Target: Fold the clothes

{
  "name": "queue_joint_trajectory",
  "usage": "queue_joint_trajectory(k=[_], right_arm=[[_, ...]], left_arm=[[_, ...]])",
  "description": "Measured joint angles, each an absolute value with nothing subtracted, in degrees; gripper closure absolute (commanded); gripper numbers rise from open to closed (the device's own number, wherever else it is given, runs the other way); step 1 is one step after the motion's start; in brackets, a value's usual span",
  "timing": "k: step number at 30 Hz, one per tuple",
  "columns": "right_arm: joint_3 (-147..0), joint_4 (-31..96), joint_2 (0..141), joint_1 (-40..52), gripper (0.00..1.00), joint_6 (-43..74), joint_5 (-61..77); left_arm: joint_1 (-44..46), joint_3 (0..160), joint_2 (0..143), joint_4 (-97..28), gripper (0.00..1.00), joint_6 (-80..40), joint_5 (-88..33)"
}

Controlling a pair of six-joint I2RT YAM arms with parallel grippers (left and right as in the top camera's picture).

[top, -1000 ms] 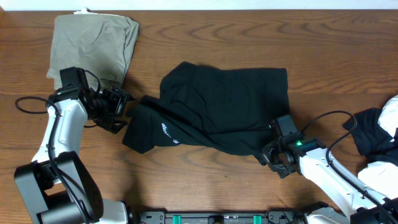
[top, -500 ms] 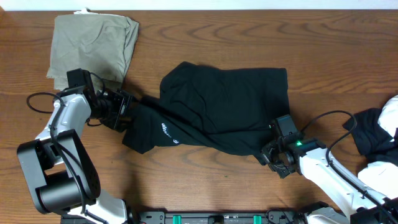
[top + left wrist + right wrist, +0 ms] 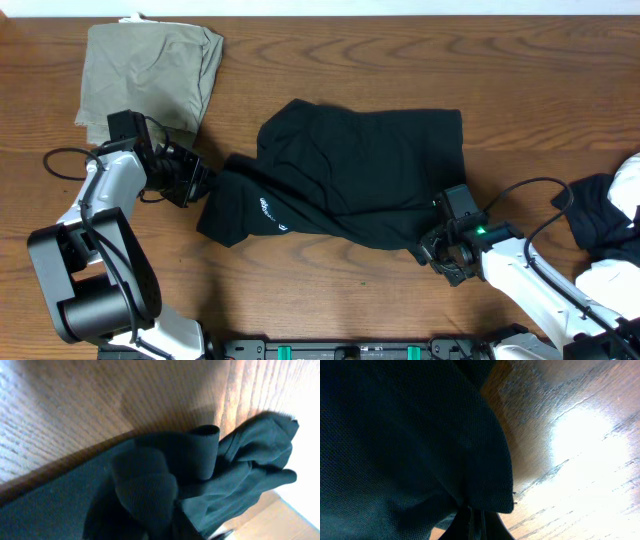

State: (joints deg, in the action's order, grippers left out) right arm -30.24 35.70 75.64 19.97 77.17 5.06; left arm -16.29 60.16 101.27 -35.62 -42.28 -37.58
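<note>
A black garment [image 3: 350, 180] with a small white logo [image 3: 268, 210] lies crumpled at the middle of the wooden table. My left gripper [image 3: 205, 178] is at its left edge, shut on a bunched fold of the fabric. In the left wrist view that ribbed black fold [image 3: 150, 480] fills the lower frame and hides the jaws. My right gripper [image 3: 432, 245] is at the garment's lower right corner and is shut on it. In the right wrist view the black mesh cloth [image 3: 395, 435] drapes over the pinched jaws of the right gripper [image 3: 472, 520].
A folded olive-khaki garment [image 3: 150, 75] lies at the back left, just behind the left arm. More black and white clothes [image 3: 605, 215] are heaped at the right edge, beside the right arm's cable [image 3: 540, 190].
The left gripper lowered a little at the garment's left edge and closed on the fabric there. The right arm and the garment have stayed put.
</note>
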Motion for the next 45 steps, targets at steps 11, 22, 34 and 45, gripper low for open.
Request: queue_joint_trajectory(k=[11, 22, 34, 45], right_arm=[[-30.35, 37.36, 72.29, 18.00, 0.99, 71.79, 5.10], [-42.15, 49.45, 61.14, 14.33, 0.98, 60.82, 2.87], [-63.20, 67.55, 59.94, 13.72, 0.98, 52.99, -4.25], [-84.31, 78.02, 59.86, 13.72, 0.98, 45.67, -11.00]], left_arm=[[-16.29, 60.16, 100.51, -39.57, 0.94, -36.27, -37.04], [-16.16, 60.69, 77.69, -49.43, 0.94, -31.53, -26.48], [-16.05, 62.28, 58.87, -54.52, 0.94, -29.43, -22.61], [-16.05, 84.93, 56.03, -66.89, 0.94, -22.39, -22.04]])
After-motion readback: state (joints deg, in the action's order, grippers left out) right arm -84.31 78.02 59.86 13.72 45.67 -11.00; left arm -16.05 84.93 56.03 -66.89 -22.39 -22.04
